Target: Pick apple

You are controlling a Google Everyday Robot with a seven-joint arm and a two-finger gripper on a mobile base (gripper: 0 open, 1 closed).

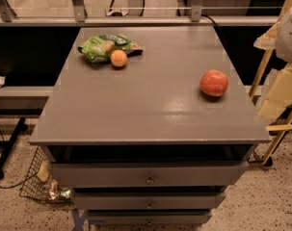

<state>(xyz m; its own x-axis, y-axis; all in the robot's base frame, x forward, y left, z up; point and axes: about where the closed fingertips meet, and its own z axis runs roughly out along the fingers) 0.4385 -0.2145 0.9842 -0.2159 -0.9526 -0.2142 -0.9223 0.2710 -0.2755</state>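
Note:
The apple [214, 83] is round, red-orange and shiny. It rests on the right side of the grey cabinet top [150, 105], close to the right edge. My gripper is in view. Pale, cream-coloured parts of it show at the right edge of the picture, to the right of the apple and off the cabinet.
A smaller orange fruit [118, 58] lies at the back left against a green snack bag [107, 46]. The cabinet has drawers [149, 175] below its front edge. A wire basket [39, 179] sits on the floor at the left. A yellow wooden frame [273, 57] stands to the right.

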